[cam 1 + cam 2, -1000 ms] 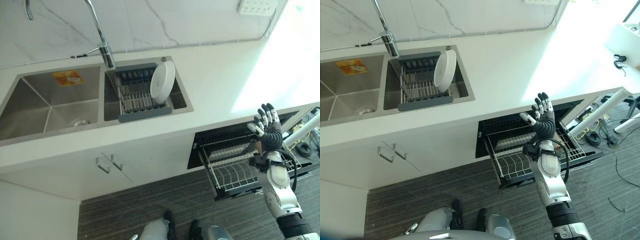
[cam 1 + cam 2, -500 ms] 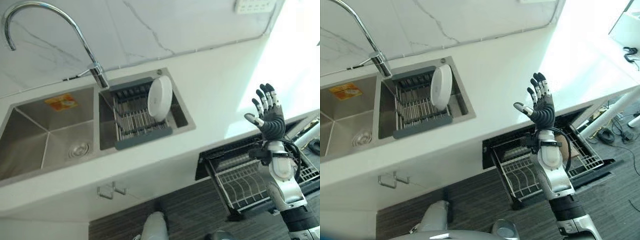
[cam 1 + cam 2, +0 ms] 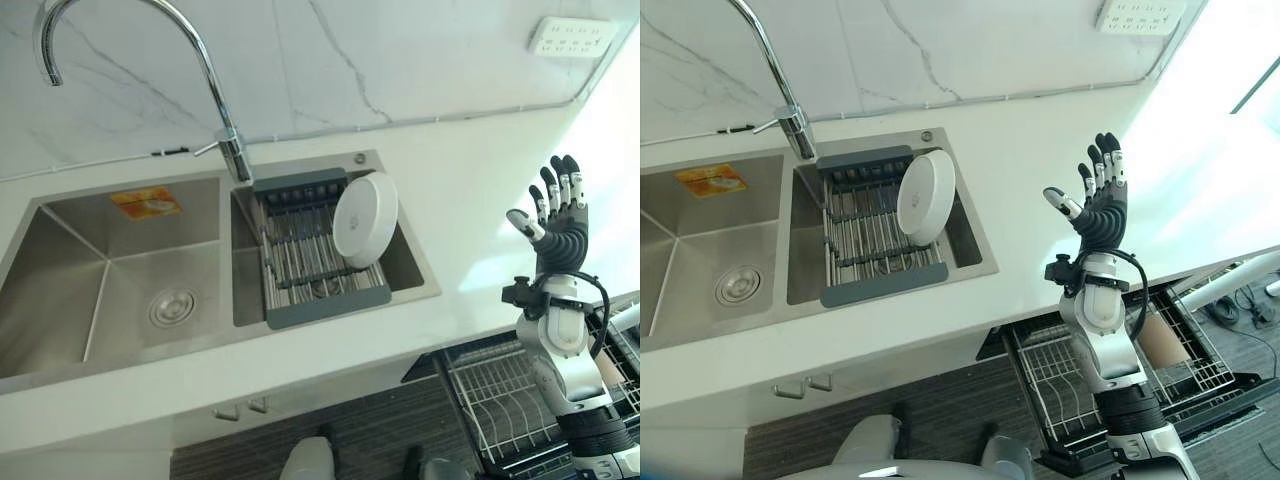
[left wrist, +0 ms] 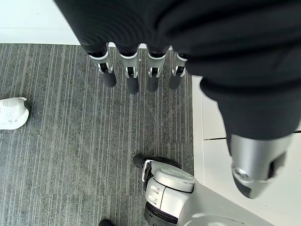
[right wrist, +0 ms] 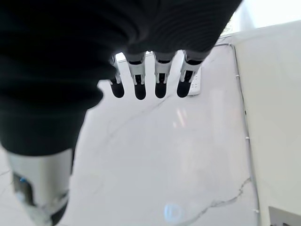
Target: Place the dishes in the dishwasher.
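Right hand (image 3: 1102,215) raised over the counter (image 3: 1040,140), fingers spread, empty — white plate (image 3: 925,196) upright in the sink rack (image 3: 875,240).

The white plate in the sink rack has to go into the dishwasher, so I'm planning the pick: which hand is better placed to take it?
Probably the right hand: raised over the counter, open, near the white plate. The left hand hangs over the floor.

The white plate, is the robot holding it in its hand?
No, the white plate leans in the drying rack in the sink, and the right hand is raised open above the counter, apart from it.
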